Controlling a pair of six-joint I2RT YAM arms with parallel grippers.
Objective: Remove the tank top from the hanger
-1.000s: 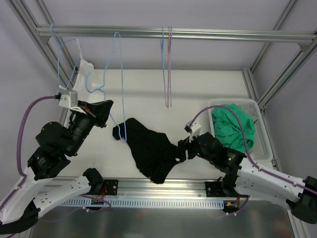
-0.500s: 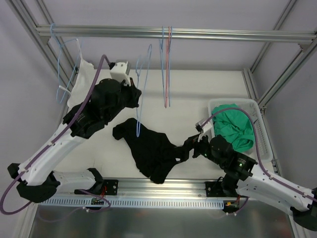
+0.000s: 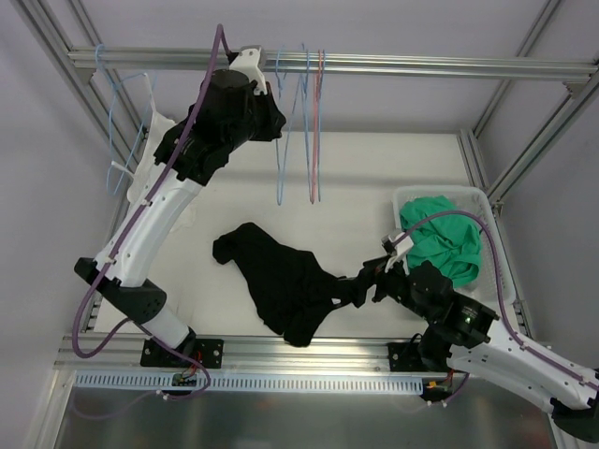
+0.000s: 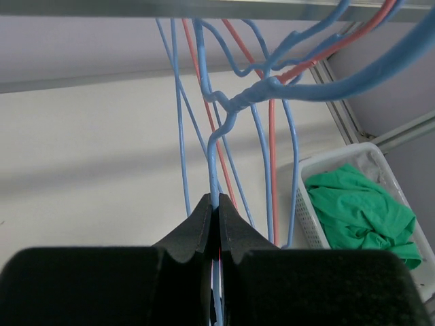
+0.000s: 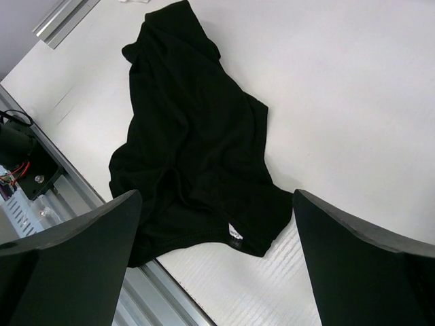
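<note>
Holding the blue hanger (image 4: pixel 239 100) just below its twisted neck, the left jaws are pressing together on the wire, with no gap showing between them. The left arm (image 3: pixel 159 215) is reaching up to the rail (image 3: pixel 421 65) at the top of the frame. The bare hanger is hanging beside the other blue and red hangers (image 3: pixel 314 140), and no fabric is showing on it. This placement suggests the arm is parking the empty hanger on the rail.

The black tank top (image 3: pixel 285 281) is lying crumpled on the counter (image 3: pixel 393 178) at lower centre, well apart from the hanger and touching nothing but the surface. Judged from this layout, the removal itself is complete.

The right jaws are standing wide apart and gripping nothing. They are hovering just beside the tank top's right edge, with the right arm (image 3: pixel 468 327) angling in from the lower right. The wrist view is framing the whole garment between the two fingers.

A white basket (image 3: pixel 438 192) at right is holding a green garment (image 3: pixel 440 238). A white garment (image 3: pixel 161 131) is hanging at upper left.

Caution: the hanger hook may be slipping off the rail if the left jaws release before it seats.
</note>
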